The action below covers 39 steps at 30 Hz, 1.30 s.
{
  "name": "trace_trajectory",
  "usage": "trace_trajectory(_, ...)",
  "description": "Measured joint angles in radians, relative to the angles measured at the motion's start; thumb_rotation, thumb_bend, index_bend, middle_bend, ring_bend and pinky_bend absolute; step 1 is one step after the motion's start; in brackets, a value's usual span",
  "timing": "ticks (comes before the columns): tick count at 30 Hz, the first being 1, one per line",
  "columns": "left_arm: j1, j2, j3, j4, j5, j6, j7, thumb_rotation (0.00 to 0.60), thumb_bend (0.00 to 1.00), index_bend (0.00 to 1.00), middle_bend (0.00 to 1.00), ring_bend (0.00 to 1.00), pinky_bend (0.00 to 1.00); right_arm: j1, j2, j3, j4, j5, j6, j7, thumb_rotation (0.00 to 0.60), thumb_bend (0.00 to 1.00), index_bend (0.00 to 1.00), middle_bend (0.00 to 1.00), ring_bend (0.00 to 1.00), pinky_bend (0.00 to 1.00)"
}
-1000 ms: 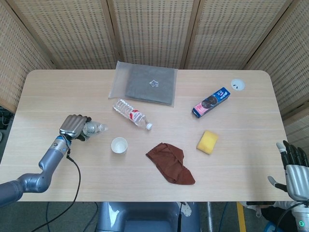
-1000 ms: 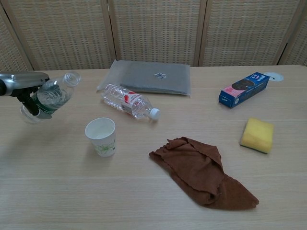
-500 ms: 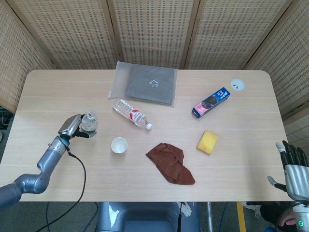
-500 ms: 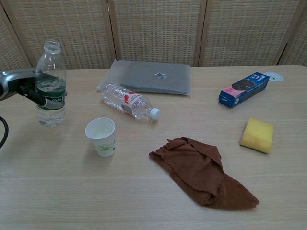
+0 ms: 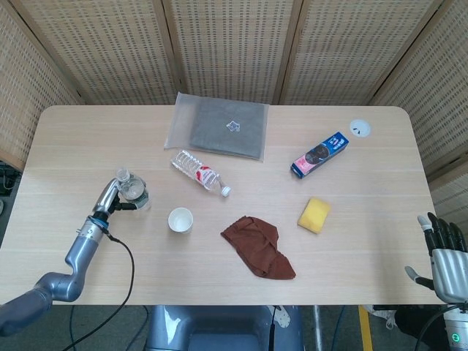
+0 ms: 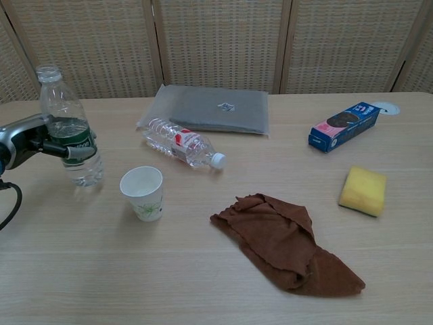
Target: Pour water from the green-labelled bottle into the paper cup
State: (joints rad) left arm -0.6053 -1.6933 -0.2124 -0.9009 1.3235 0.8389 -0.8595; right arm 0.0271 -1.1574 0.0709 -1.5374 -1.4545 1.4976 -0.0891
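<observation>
Left hand [image 6: 30, 139]: grips the green-labelled bottle [image 6: 70, 132] around its label, fingers wrapped on it
Bottle: upright, uncapped, near the table's [image 5: 365, 241] left side, left of the paper cup [image 6: 143, 193]
Cup: upright, apart from the bottle
Right hand [image 5: 444, 252]: off the table's near right corner, fingers spread, holding nothing

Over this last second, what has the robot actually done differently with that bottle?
The left hand has swung the green-labelled bottle from tipped toward the paper cup back to nearly upright, carrying it a little nearer the cup, still gripping it at the label. The cup, the red-labelled bottle, the brown cloth, the sponge and the right hand have not moved.
</observation>
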Motion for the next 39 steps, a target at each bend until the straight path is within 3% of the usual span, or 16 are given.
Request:
trace_trajectory(7,0.002,-0.052,0.010,0.075,0.018,0.017,-0.072,0.600,0.57,0.67,0.48,0.34,0.37,0.001,-0.002,0.000,0.003,0.004,-0.004,-0.003,0.600,0.00,0.00,0.00,0.00,0.00)
trace_trajectory(19,-0.007,-0.077,0.047,0.143,0.062,0.021,-0.121,0.600,0.46,0.51,0.34,0.32,0.28,0.002,-0.004,-0.002,0.002,0.002,-0.006,-0.011,0.600,0.00,0.00,0.00,0.00,0.00)
trace_trajectory(24,-0.007,-0.078,0.058,0.149,0.067,0.017,-0.138,0.600,0.44,0.38,0.25,0.22,0.23,0.002,-0.003,-0.002,0.000,0.002,-0.005,-0.010,0.600,0.00,0.00,0.00,0.00,0.00)
trace_trajectory(30,-0.005,-0.070,0.066,0.150,0.078,0.022,-0.183,0.600,0.27,0.16,0.16,0.13,0.16,0.001,-0.002,-0.002,-0.001,0.001,-0.003,-0.007,0.600,0.00,0.00,0.00,0.00,0.00)
trace_trajectory(39,-0.001,-0.019,0.095,0.129,0.116,0.045,-0.222,0.600,0.21,0.01,0.09,0.10,0.15,-0.004,0.006,-0.004,-0.011,-0.007,0.007,0.003,0.600,0.00,0.00,0.00,0.00,0.00)
